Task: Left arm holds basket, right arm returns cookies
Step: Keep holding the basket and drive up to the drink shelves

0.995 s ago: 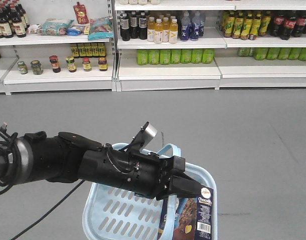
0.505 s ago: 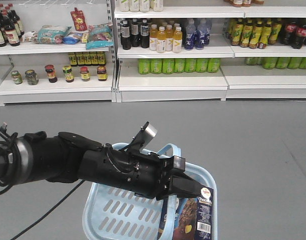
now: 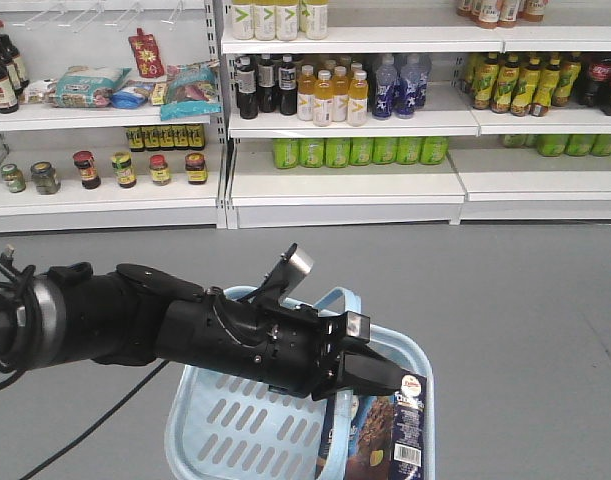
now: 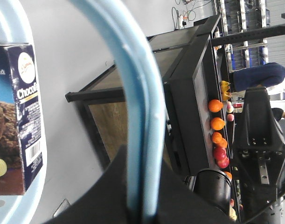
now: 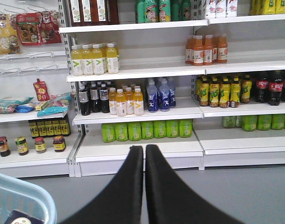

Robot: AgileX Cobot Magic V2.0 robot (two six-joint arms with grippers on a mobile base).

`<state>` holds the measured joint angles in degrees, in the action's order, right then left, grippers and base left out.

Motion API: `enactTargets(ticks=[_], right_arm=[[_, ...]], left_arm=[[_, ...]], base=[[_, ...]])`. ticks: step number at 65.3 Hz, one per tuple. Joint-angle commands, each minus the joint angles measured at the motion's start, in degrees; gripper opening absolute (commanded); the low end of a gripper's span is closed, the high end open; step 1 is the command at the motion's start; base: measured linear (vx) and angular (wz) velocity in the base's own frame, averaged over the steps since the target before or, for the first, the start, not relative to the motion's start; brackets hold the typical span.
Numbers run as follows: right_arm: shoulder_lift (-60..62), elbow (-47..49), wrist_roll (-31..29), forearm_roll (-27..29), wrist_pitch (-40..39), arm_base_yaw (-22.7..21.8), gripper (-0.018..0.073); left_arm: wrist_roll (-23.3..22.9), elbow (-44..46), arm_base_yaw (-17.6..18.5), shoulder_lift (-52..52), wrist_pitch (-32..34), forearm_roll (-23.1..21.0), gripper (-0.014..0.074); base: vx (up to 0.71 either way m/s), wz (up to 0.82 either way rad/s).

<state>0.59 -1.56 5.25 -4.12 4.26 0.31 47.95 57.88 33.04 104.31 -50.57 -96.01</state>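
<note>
Exterior front-facing: my left jaws pinch the basket (image 3: 225, 425) handle.
Cookies (image 3: 400, 440) sit in basket just beside those tips; right jaws pressed together, facing shelves (image 5: 133, 70).

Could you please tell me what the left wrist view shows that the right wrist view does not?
Only the left wrist view: the left end effector shut on the handle of the basket, and a black rack holding oranges. Only the right wrist view: the drink shelves that the right end effector, shut and empty, is facing. Both: the basket's rim and the cookies.
</note>
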Motion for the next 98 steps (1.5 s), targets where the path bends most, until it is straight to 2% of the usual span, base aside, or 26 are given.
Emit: enactTargets(ticks=[1,73,98], right_arm=[[0.71,-0.21,-0.01,-0.52,-4.26,-0.23,-0.0008],[0.71,-0.21,-0.01,-0.52,-4.26,-0.23,-0.0008],[0.71,-0.21,-0.01,-0.52,-4.26,-0.23,-0.0008]], left_arm=[[0.26,1.60,-0.01,-2.99,-3.63,-5.71,-0.0007],[0.31,1.60,-0.01,-2.99,-3.63,-5.71,-0.0007],[0.31,1.60,-0.01,-2.99,-3.63,-5.71,-0.0007]], base=[[0.32,-0.03],[0.32,0.04],[0.28,-0.31]])
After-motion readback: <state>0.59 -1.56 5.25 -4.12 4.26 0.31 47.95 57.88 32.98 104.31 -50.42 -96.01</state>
